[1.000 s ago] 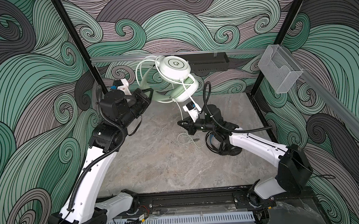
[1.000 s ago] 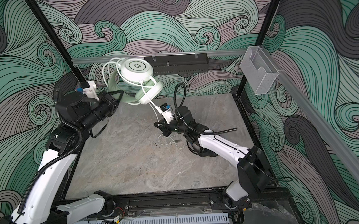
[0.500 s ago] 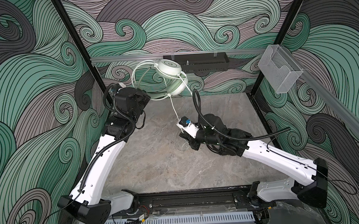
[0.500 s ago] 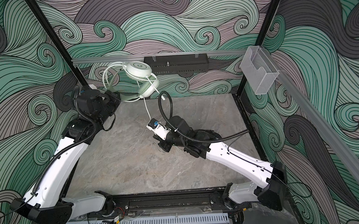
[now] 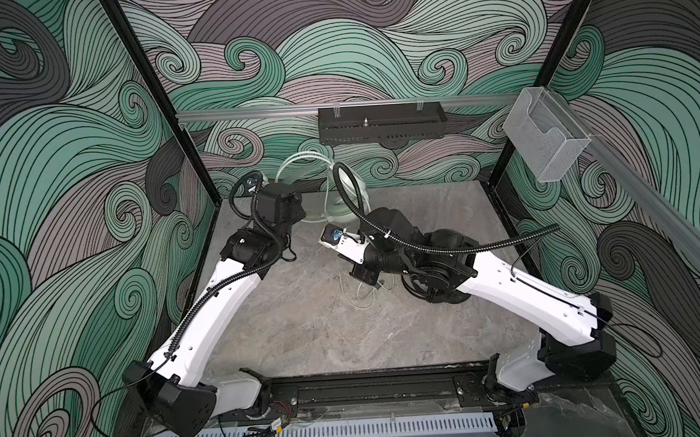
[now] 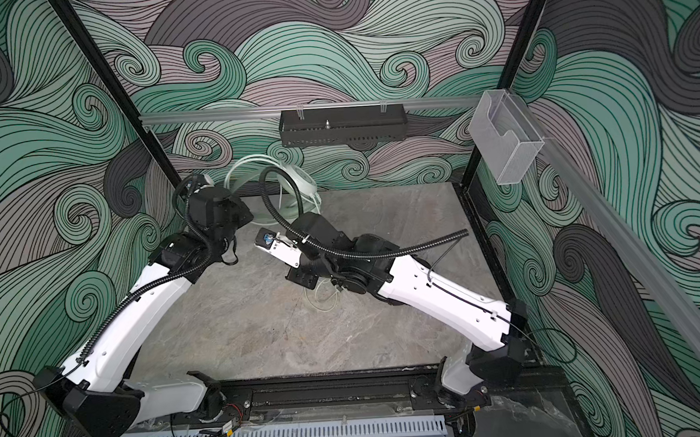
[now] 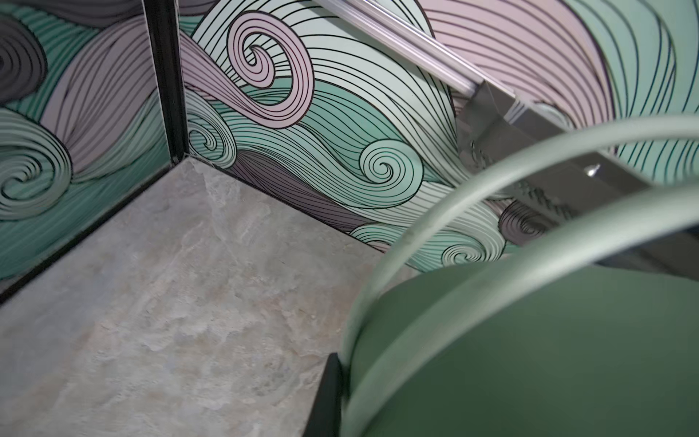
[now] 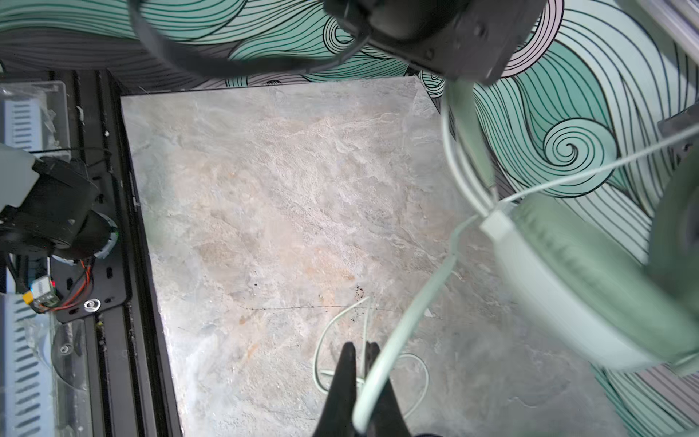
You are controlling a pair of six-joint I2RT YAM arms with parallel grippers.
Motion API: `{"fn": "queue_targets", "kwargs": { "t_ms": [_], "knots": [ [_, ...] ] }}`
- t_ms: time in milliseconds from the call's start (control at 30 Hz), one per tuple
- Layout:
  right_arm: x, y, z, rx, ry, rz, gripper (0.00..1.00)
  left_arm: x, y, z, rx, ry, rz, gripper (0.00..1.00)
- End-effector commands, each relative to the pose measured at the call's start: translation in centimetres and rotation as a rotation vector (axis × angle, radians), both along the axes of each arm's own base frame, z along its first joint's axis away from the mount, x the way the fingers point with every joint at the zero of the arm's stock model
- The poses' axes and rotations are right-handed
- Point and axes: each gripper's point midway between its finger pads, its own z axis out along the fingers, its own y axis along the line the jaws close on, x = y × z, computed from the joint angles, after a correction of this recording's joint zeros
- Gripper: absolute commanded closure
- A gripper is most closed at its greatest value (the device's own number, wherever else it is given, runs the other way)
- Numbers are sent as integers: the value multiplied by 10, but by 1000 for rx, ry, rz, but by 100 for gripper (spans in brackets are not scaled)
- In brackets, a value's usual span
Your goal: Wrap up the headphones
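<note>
The left arm (image 5: pixel 217 319) and right arm (image 5: pixel 523 288) have white shells, black joints, ribbed black conduits. The right gripper (image 8: pixel 360 348) is black.

In both top views the left arm's wrist hides the left gripper (image 7: pixel 333 393) and part of the mint-green headset (image 6: pixel 305 183). In the left wrist view that gripper is only a black sliver cut by the edge. The right arm covers most of the black headset (image 5: pixel 432 297). In the right wrist view the white cable (image 8: pixel 404 329) blurs by the right gripper (image 8: pixel 361 350), and the ear cup (image 8: pixel 567 287) is blurred and cropped.
</note>
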Motion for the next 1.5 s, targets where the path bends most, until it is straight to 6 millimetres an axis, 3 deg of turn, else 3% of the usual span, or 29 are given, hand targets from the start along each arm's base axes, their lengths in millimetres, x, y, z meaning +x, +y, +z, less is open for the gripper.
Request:
{"fn": "queue_targets", "kwargs": {
  "t_ms": [0,267,400,533,800,933,1133,1467],
  "knots": [
    [-1,-19,6,-113,-56,4,100,-14,16,20,214,-47,42,100],
    [2,-26,17,-170,-122,13,100,-51,34,15,497,-29,-20,100],
    [-2,-27,18,-167,-116,22,100,-60,42,17,547,-63,-11,100],
    [4,-30,19,-204,-165,-14,100,-61,31,15,565,-69,-96,100],
    [25,-37,53,-207,-337,-118,100,-70,-2,-4,559,65,-366,100],
    [33,-36,70,-203,-419,-154,100,-80,-6,-16,540,128,-429,100],
    [40,-41,76,-207,-452,-214,100,-96,-12,-24,518,127,-511,100],
    [37,-60,84,-177,-487,-252,99,-113,-20,-15,409,88,-572,100]
  ]
}}
